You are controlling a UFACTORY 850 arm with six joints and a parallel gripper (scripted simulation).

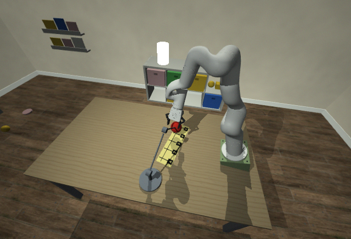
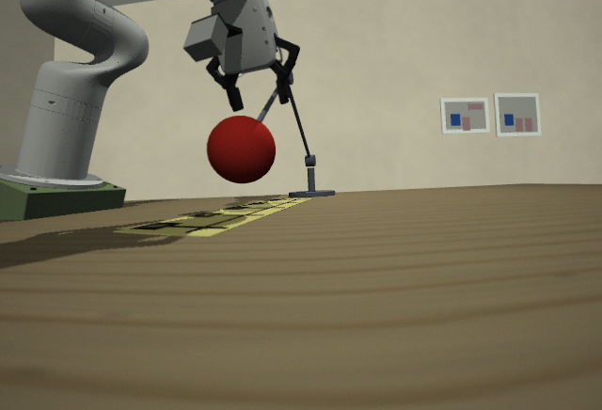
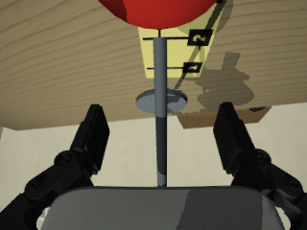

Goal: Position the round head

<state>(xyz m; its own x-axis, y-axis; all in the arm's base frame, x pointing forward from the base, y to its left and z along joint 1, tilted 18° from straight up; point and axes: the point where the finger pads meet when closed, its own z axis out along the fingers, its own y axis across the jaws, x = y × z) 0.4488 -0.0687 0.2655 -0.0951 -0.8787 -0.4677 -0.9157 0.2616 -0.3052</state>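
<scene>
Lamp head aloft, end effector spread and empty

The glossy red round head (image 2: 241,149) hangs clear of the counter (image 2: 388,274) over the yellow strip (image 1: 170,149)'s far end, at 1 o'clock from the disc foot (image 1: 149,180). The end effector (image 2: 260,97) straddles the thin stiff rod (image 3: 161,122), untouching. Likely slippery; grip the rod beside the head.

My top camera looked down from high across the whole bench (image 1: 85,146). My exterior one sat low at bench level, close in. My wrist camera peered past the fingers. All shared the yellow strip (image 1: 167,152).
</scene>
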